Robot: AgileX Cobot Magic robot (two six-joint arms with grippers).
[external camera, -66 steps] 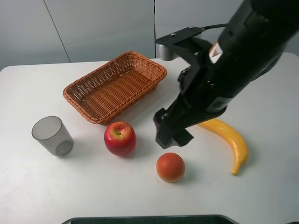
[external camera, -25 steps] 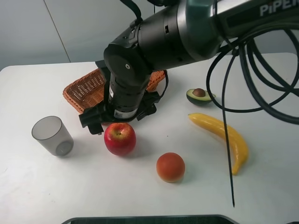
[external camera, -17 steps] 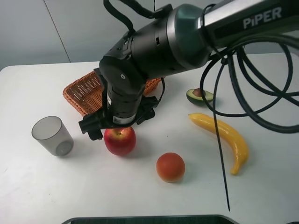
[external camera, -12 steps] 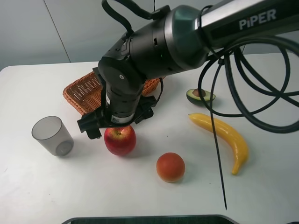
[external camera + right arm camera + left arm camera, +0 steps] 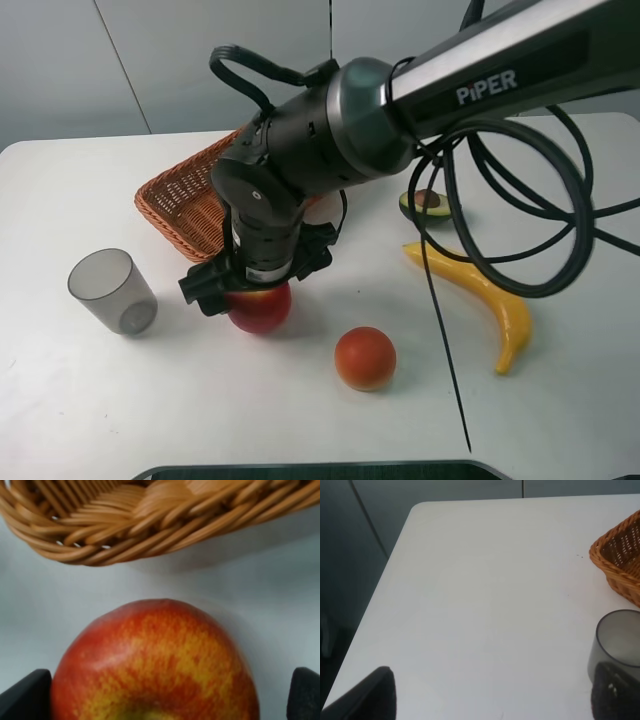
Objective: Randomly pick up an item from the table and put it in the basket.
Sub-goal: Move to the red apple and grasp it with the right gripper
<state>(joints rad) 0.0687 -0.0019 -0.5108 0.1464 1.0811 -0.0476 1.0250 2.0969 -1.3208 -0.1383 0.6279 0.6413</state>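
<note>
Apple (image 5: 262,310) on tabletop (image 5: 110,400), just in front of basket (image 5: 172,196), not inside it. Right end effector (image 5: 164,694) low over it, jaws spread wide, one finger at each flank; not clamped, gap visible on one side. Left end effector (image 5: 492,696) spread wide, holding nothing, near grey cup (image 5: 617,642).

light: bright, diffuse | shadows: soft, short | focus: apple (image 5: 150,665) blurred up close; exterior sharp
</note>
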